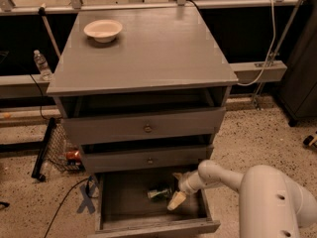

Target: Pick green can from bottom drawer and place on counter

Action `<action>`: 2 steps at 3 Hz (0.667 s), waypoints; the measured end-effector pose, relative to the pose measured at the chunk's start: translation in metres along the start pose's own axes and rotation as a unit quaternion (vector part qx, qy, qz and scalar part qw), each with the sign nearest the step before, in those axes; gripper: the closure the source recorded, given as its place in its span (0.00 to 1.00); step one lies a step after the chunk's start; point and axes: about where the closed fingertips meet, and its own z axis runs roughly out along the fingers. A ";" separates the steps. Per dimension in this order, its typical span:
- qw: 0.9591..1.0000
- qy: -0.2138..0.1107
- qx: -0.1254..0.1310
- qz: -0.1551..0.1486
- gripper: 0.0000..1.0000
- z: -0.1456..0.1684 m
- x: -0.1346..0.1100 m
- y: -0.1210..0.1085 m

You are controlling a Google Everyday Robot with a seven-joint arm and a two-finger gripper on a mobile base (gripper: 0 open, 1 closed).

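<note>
The green can [158,193] lies on its side on the wood floor of the open bottom drawer [153,227], near the middle. My gripper [175,189] reaches into the drawer from the right, just right of the can. Its fingers are spread, with one cream fingertip [174,201] low in front and the other toward the back. The can's right end sits at the mouth of the fingers; I cannot tell if it touches them. The grey counter [148,58] is the cabinet's flat top above.
A white bowl [103,30] sits on the counter's back left. Two shut drawers with round knobs [147,129] hang over the bottom drawer. A clear bottle [41,65] stands on a ledge to the left. A red can [73,155] lies in a wire basket on the floor.
</note>
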 end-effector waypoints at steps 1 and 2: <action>1.000 -0.024 -0.006 -0.011 0.00 0.027 -0.001 -0.004; 1.000 -0.024 -0.006 -0.011 0.00 0.027 -0.001 -0.004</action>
